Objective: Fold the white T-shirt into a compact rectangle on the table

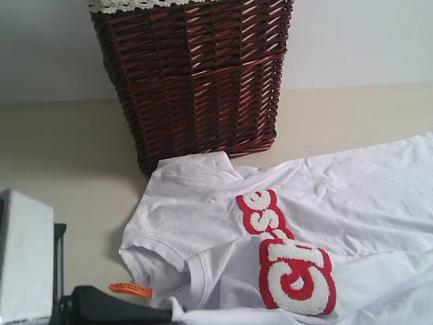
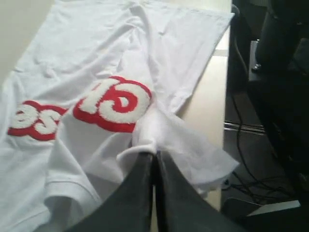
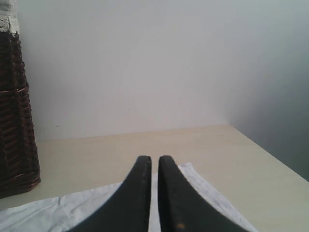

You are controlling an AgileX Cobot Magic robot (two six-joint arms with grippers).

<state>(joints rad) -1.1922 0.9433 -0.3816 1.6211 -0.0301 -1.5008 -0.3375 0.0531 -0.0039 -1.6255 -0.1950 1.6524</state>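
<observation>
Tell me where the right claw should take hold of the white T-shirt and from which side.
Best is probably the free hem corner of the white T-shirt, just ahead of the right claw. It lies flat with bare table on two sides, so come down from above on the bare-table side and pinch the edge. The left claw holds the bunched other end.

exterior: low, faces basket point(image 1: 196, 74) | wrists: close | all 3 share T-shirt point(image 1: 203, 217)

I see a dark wicker basket point(image 1: 196, 81), lace-trimmed, standing near the bench's point(image 1: 67, 149) far edge; cables point(image 2: 244, 166) trail on the floor.
</observation>
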